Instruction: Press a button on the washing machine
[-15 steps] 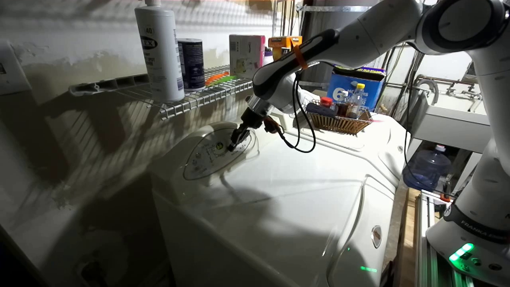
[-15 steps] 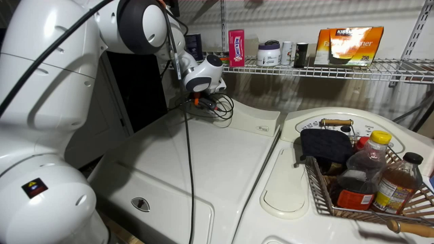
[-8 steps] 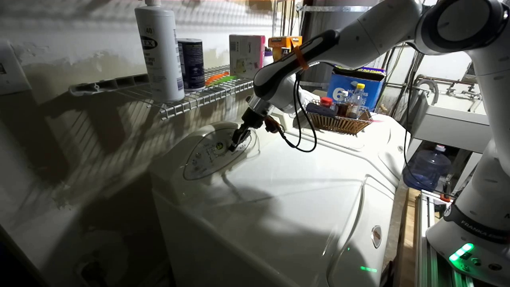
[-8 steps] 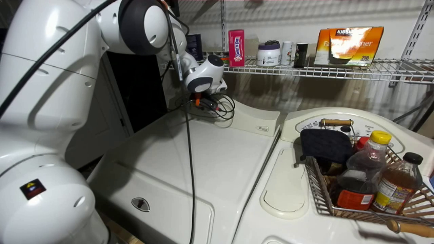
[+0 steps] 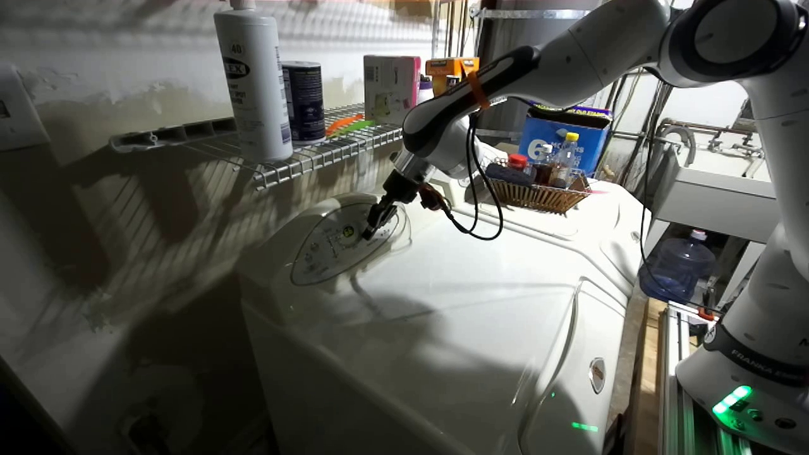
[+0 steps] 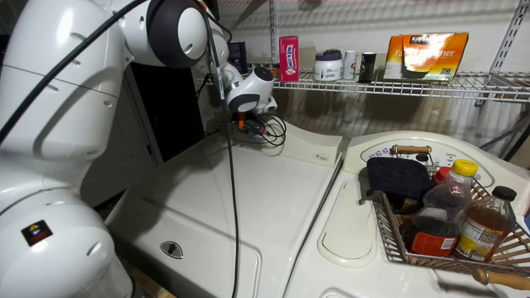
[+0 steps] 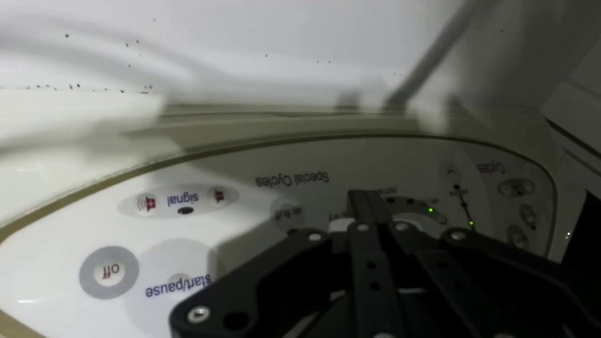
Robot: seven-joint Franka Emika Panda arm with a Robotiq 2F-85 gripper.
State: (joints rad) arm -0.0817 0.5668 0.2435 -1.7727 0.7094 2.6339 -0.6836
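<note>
The washing machine (image 5: 468,272) is a glossy white appliance, also in an exterior view (image 6: 256,186). Its oval control panel (image 5: 328,249) shows upside down in the wrist view (image 7: 319,159). There I see a grey-ringed off button (image 7: 109,271), a start/pause button (image 7: 178,283), a signal pad (image 7: 181,199) and an air fluff button (image 7: 285,211). Green lights (image 7: 430,210) glow right of the fingertips. My gripper (image 7: 366,193) is shut and empty, its fingertips together over the panel's middle. I cannot tell whether they touch it. The gripper also shows in an exterior view (image 5: 368,235).
A white wire shelf (image 5: 328,148) with a white bottle (image 5: 256,88) and boxes hangs above the panel. A second white appliance (image 6: 306,256) stands beside the machine, carrying a basket (image 6: 385,231) of bottles. Black cables (image 5: 499,208) loop from the wrist.
The gripper stays shut at nearly the same spot over the panel. The upper arm has turned slightly, with the elbow a little farther right in an exterior view.
</note>
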